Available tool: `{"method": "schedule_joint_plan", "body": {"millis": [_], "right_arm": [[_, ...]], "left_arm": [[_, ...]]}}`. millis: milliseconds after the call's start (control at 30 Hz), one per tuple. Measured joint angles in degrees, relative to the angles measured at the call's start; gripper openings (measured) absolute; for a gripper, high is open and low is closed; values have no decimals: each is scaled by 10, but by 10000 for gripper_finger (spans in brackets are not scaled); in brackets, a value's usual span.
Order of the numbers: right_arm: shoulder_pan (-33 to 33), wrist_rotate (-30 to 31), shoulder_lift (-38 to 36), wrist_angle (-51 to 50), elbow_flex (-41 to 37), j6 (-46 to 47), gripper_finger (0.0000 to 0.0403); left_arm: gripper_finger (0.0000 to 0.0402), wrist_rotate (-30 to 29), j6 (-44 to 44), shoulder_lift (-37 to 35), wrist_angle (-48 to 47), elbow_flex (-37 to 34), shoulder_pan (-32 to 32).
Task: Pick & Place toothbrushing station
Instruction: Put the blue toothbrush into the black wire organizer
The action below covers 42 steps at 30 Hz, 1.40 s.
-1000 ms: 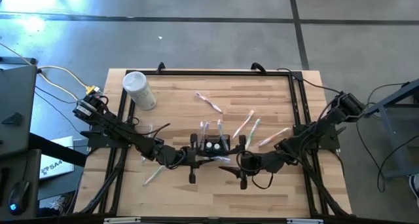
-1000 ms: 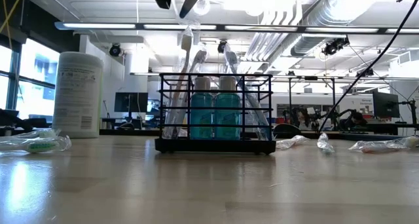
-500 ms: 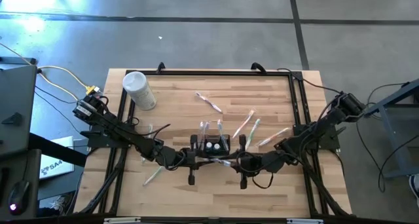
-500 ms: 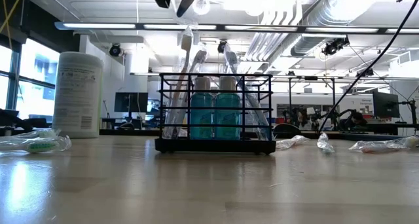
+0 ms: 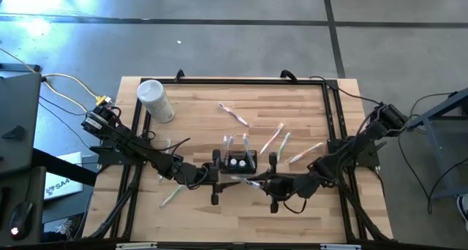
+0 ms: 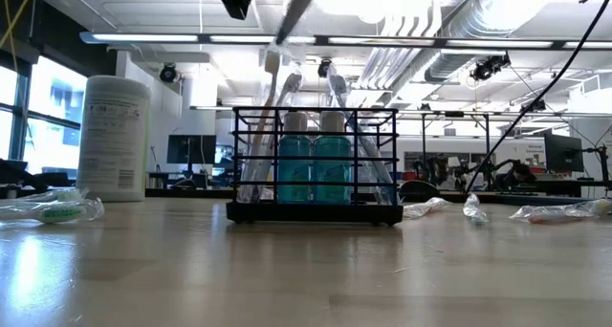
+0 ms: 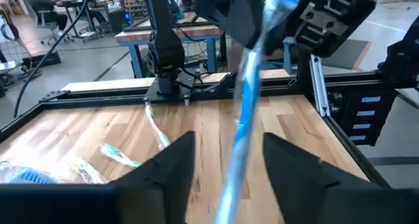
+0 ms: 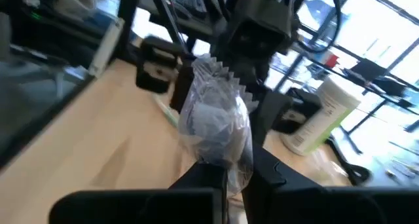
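On a pale wooden-plank table (image 5: pixel 197 213), the small black wire toothbrushing station (image 5: pixel 240 162) stands centrally.
Left gripper (image 7: pixel 222 152) fingers apart; right gripper (image 5: pixel 257 182) clamps a clear-wrapped toothbrush (image 8: pixel 216 129); workshop behind.

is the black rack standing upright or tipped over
Upright: the black rack sits flat on the table, bottles and toothbrushes standing inside.

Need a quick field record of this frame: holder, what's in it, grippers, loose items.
holder: black wire holder, upright mid-table
contents: two blue bottles, wrapped toothbrushes leaning inside
left gripper: open, a wrapped toothbrush passing between its fingers
right gripper: shut on the toothbrush wrapper, close in front of the holder
handover: looks like left to right, toothbrush spans both
loose items: wrapped toothbrushes scattered on table
other: white canister at far left corner
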Motion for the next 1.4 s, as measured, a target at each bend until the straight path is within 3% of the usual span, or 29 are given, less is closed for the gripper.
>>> {"method": "schedule_joint_plan", "body": {"millis": [233, 500, 700, 967, 1400], "right_arm": [[26, 132, -12, -67, 0, 8, 11], [15, 157, -75, -218, 0, 157, 10], [-20, 99, -96, -272, 0, 224, 10], [-77, 50, -84, -287, 0, 246, 10], [-115, -40, -83, -318, 0, 298, 11]], "left_arm": [[240, 0, 2, 0, -4, 0, 0], [245, 0, 3, 0, -4, 0, 0], [245, 0, 3, 0, -6, 0, 0], [246, 0, 3, 0, -22, 0, 0], [246, 0, 3, 0, -33, 0, 0]]}}
